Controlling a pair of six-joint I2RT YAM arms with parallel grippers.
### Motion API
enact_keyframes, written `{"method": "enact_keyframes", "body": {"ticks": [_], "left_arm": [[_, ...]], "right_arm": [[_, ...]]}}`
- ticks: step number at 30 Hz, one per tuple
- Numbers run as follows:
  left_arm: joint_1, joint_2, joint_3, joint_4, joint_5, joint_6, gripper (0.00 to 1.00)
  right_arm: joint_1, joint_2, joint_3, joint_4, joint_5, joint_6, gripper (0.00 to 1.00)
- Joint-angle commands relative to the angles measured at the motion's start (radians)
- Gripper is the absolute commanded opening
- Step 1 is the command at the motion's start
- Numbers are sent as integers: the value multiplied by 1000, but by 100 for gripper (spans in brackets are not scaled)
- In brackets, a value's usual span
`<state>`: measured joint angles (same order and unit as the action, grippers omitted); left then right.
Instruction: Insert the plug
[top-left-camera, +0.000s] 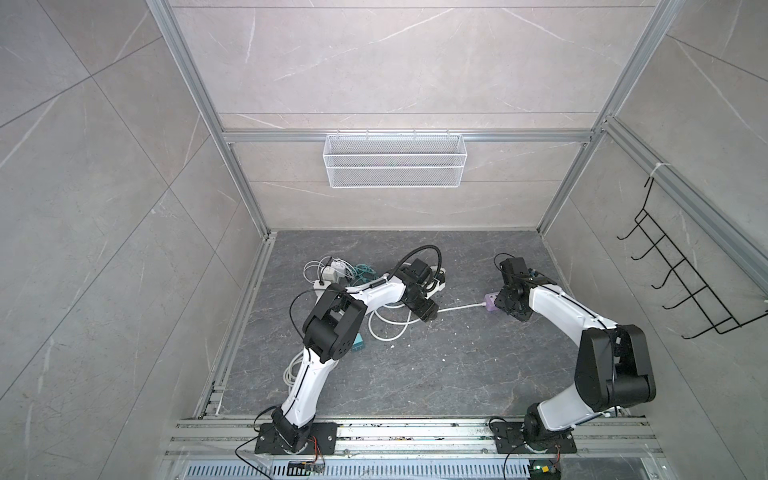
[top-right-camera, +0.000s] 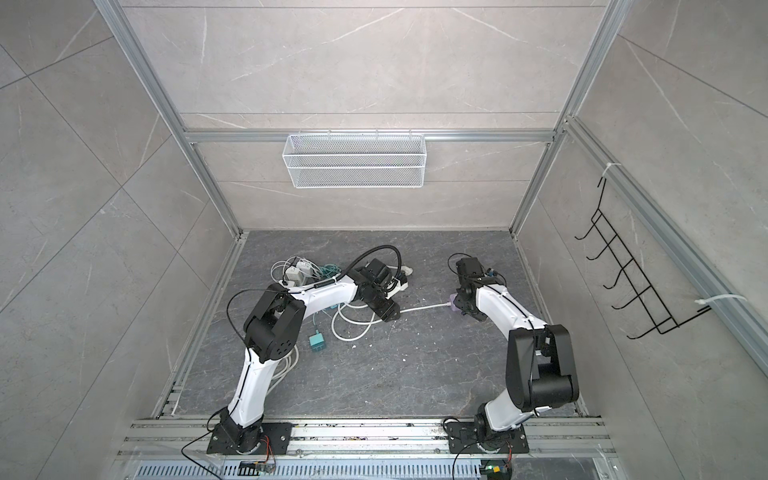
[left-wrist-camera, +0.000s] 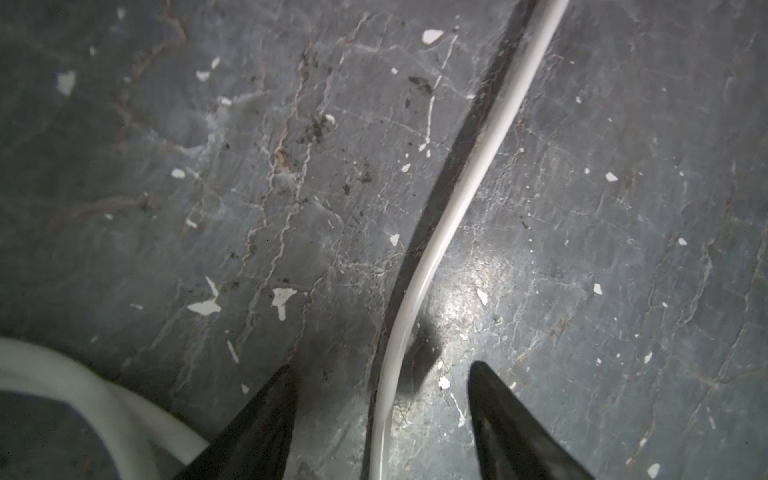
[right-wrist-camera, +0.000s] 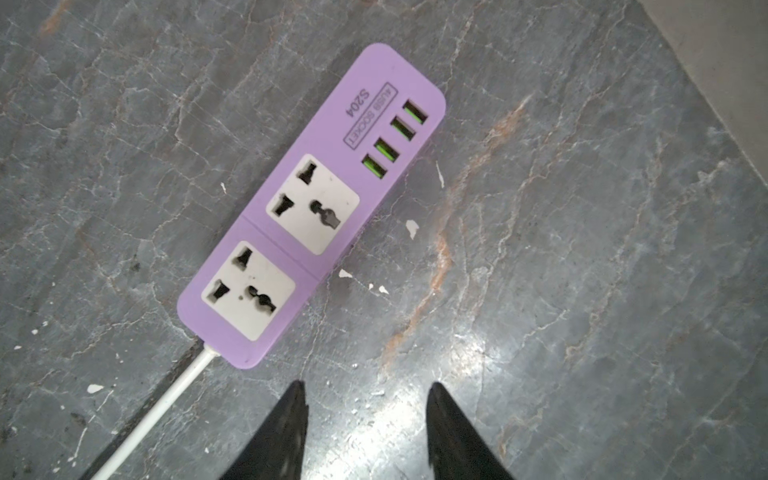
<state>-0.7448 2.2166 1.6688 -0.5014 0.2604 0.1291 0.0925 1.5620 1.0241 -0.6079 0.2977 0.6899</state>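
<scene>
- One white mesh basket (top-left-camera: 395, 160) hangs from the rail on the back wall. Through its mesh I see only the wall tile behind it.
- One black wire hook rack (top-left-camera: 681, 286) is on the right-hand wall; I count five hooks, though the view is slanted.
- One purple power strip (right-wrist-camera: 311, 203) lies flat on the dark stone floor (right-wrist-camera: 582, 249), near the right arm's wrist in both top views.
- On its face are two white universal sockets and four green USB ports.
- Printed on it: "4USB SOCKET" in a frame, and "S204" beside that.
- One white cord (left-wrist-camera: 453, 199) leaves the strip's socket end and runs across the floor to the left arm, where it lies in loose loops.
- The left gripper (left-wrist-camera: 382, 370) straddles that cord low over the floor, jaws apart with a gap on each side, gripping nothing.
- The right gripper (right-wrist-camera: 367, 386) hovers just beside the strip's cord end, jaws apart, nothing between them.
- The plug itself I cannot pick out; the cord's far end is lost under the left arm.
- A heap of chargers and thin cables (top-left-camera: 332, 270) sits behind the left arm, too tangled to count.
- One teal block (top-right-camera: 318, 341) lies by the left arm's elbow.
</scene>
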Motion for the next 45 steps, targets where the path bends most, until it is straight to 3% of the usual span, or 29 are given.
{"method": "enact_keyframes", "body": {"ticks": [1, 10, 21, 25, 28, 29, 35, 40, 45], "left_arm": [[-8, 43, 41, -100, -61, 17, 59], [-39, 97, 47, -203, -137, 33, 32], [-64, 52, -82, -182, -139, 9, 30], [-62, 51, -91, -260, -121, -16, 19], [-56, 7, -147, -259, -78, -57, 1], [-54, -9, -169, -252, -66, -65, 0], [-7, -104, -299, -245, -41, -120, 0], [83, -188, -405, -223, -67, -222, 0], [104, -261, -464, -196, -72, -251, 0]], "right_arm": [[-19, -32, -25, 26, -20, -25, 50], [-54, -47, -46, 63, -12, 13, 51], [-82, -28, -19, 85, -32, 24, 52], [-84, -14, -3, 79, -21, 56, 51], [-85, 6, 11, 77, -4, 78, 50], [-86, 15, 17, 76, -5, 81, 49], [-82, 59, 35, 95, -20, 89, 48], [-72, 82, 53, 108, -20, 93, 48], [-41, 129, 87, 129, -20, 126, 49]]}}
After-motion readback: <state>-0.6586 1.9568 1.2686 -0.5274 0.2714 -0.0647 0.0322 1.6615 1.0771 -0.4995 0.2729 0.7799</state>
